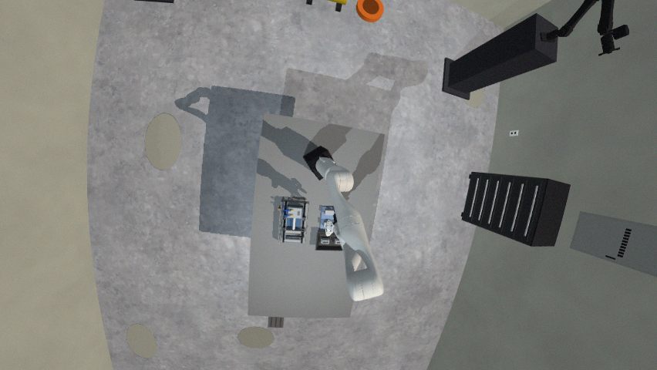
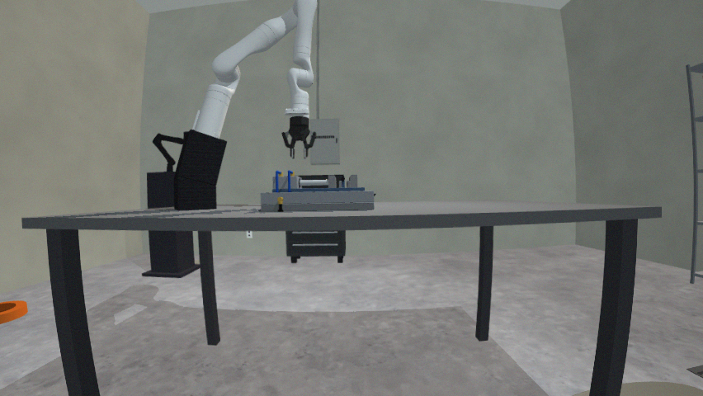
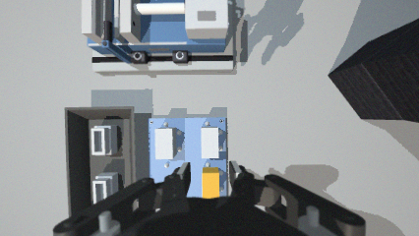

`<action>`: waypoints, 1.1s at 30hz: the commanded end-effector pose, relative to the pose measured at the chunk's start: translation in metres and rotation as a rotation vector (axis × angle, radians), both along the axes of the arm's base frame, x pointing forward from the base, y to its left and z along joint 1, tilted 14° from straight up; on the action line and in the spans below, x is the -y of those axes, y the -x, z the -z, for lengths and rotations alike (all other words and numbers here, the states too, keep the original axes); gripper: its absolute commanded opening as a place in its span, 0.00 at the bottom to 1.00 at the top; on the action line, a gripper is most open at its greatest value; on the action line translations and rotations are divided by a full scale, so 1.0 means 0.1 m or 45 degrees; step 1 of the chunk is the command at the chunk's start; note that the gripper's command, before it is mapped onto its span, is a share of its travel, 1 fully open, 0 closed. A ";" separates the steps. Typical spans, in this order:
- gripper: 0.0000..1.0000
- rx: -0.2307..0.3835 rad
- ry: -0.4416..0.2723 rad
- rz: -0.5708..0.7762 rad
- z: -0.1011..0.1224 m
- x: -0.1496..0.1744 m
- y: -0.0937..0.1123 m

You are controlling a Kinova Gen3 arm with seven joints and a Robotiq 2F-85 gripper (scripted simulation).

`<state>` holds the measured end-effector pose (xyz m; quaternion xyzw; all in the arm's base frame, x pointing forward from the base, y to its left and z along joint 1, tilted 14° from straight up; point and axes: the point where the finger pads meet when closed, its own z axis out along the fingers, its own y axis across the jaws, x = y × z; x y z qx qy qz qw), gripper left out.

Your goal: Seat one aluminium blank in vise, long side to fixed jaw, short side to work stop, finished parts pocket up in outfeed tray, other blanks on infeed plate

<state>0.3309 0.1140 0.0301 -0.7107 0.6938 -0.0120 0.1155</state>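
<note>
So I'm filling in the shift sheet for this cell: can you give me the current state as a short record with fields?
gripper: open, nothing held, high above the table
fingers: one on each side of the brass blank in the wrist view
infeed plate: blue, two aluminium blanks and one brass blank lying on it
outfeed tray: dark, two finished parts inside
vise: beside the plate; opening not visible enough to tell if loaded
</note>
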 end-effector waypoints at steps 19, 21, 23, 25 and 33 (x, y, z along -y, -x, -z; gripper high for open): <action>0.67 0.013 -0.007 0.019 0.01 0.04 0.00; 0.67 0.013 -0.007 0.019 0.01 0.04 0.00; 0.67 0.013 -0.007 0.019 0.01 0.04 0.00; 0.67 0.013 -0.007 0.020 0.01 0.04 0.00; 0.67 0.014 -0.007 0.020 0.06 0.04 -0.01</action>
